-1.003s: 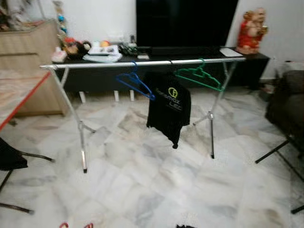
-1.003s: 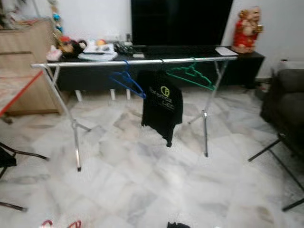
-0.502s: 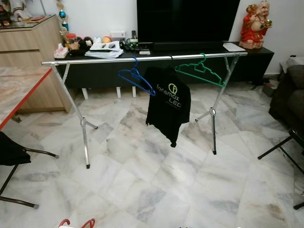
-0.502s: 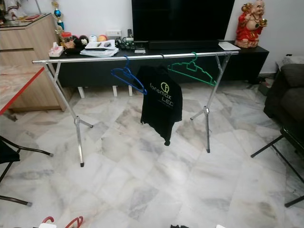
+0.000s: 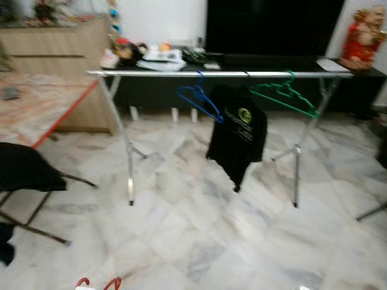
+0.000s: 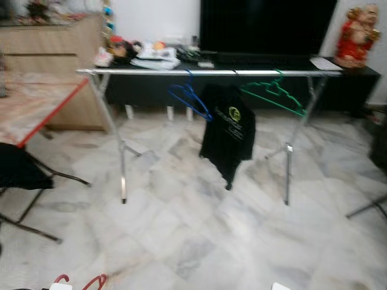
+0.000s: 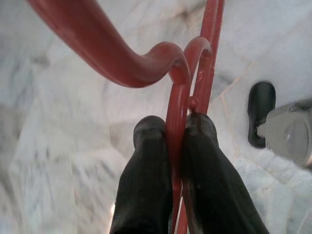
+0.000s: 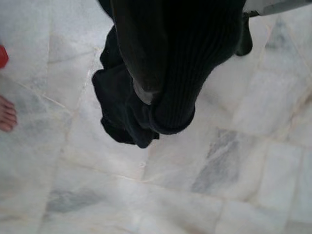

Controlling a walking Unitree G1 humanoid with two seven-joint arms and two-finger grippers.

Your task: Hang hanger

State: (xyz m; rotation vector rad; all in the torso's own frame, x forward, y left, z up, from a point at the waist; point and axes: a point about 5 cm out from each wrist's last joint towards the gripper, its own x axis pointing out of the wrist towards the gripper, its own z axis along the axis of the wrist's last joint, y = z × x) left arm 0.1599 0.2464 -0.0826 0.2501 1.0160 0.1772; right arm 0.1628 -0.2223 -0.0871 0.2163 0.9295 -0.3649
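Your view has swung left, so the drying rack [image 5: 217,74] now sits right of centre in the upper frame. Your left claw [image 7: 171,146] grips the red hanger [image 7: 178,105] at lower left; carry it up and rightward to the rail.

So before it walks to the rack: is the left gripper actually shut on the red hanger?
Shut. In the left wrist view the two black fingers press on either side of the red hanger, with no gap beside its wire.
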